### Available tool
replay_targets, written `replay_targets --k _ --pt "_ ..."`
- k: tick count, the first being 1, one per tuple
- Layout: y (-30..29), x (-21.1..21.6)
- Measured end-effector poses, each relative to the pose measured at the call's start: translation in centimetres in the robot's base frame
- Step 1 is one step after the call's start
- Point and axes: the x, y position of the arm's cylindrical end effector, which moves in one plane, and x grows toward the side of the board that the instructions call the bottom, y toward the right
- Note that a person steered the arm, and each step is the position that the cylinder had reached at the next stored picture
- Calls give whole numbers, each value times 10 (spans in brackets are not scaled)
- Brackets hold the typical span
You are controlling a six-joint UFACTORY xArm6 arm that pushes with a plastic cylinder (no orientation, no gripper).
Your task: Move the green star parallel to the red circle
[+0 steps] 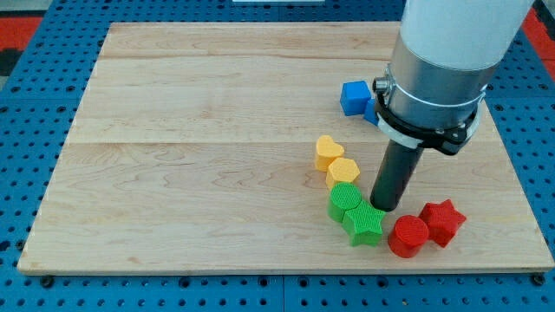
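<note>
The green star (365, 225) lies near the board's bottom right, touching a green round block (345, 202) on its upper left. The red circle (408, 236) sits just to the star's right, with a red star (443, 221) touching it on the right. My tip (384, 207) is down at the star's upper right edge, between the star and the red circle, seemingly touching the star.
A yellow heart (329, 152) and a yellow hexagon-like block (343, 172) lie above the green blocks. A blue cube (354, 97) sits at the upper right, with another blue block (373, 108) partly hidden behind the arm. The wooden board (191, 156) ends close below the blocks.
</note>
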Motion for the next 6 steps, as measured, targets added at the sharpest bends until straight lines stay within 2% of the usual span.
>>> replay_targets --k 3,6 --pt "27 16" --pt "-33 16"
